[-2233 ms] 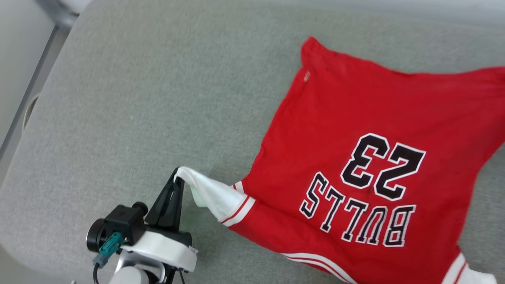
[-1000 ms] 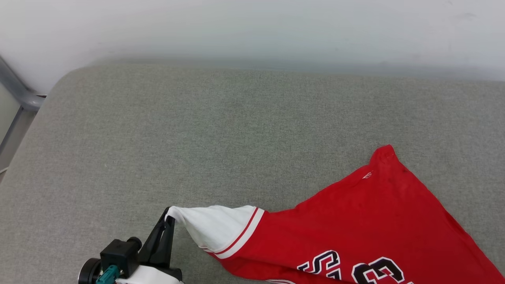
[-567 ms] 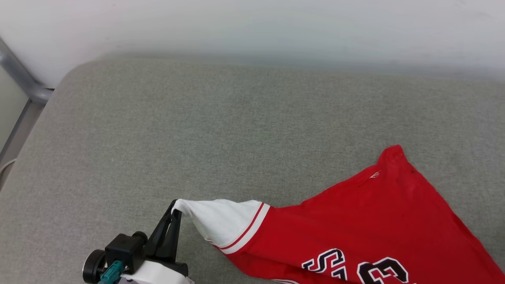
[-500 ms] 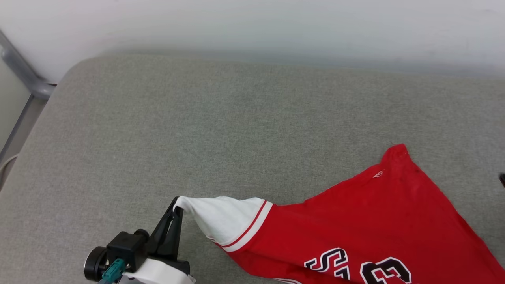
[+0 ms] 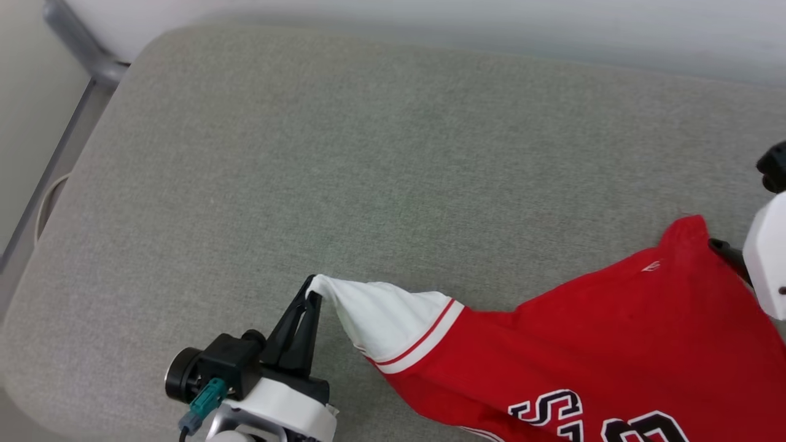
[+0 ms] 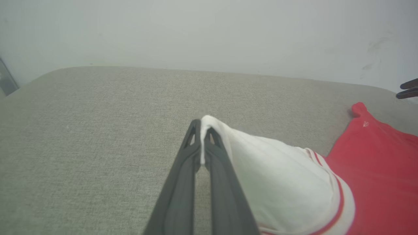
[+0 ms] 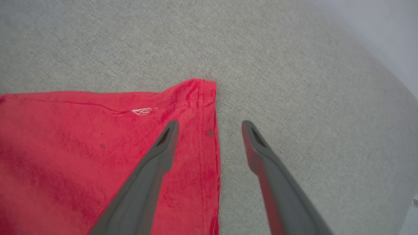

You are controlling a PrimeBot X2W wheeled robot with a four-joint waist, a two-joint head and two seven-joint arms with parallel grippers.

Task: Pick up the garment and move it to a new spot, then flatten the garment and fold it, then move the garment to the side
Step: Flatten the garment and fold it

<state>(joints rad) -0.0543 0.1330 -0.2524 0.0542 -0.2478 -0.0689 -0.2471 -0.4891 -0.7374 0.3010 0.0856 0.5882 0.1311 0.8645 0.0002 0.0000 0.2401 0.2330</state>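
Observation:
The garment (image 5: 583,331), a red jersey with a white sleeve and black lettering, lies on the grey cushion (image 5: 307,153) at the lower right. My left gripper (image 5: 312,287) is shut on the tip of the white sleeve (image 6: 277,176), pulling it out to the left and slightly up. My right gripper (image 7: 210,125) stands open over the garment's far red corner (image 7: 199,94). One finger is above the red cloth, the other above bare cushion, and nothing is pinched. The right arm's pale housing (image 5: 767,258) shows at the right edge. Its dark fingertips (image 6: 405,95) show in the left wrist view.
A white wall (image 5: 491,24) runs behind the cushion. A grey metal frame (image 5: 80,49) and a pale cable (image 5: 46,202) sit past the cushion's rounded left edge. Bare cushion stretches to the left of and beyond the garment.
The head camera has tilted and shifted. My right gripper has opened and moved in over the red corner, and its arm now shows at the right edge. The left gripper still holds the sleeve.

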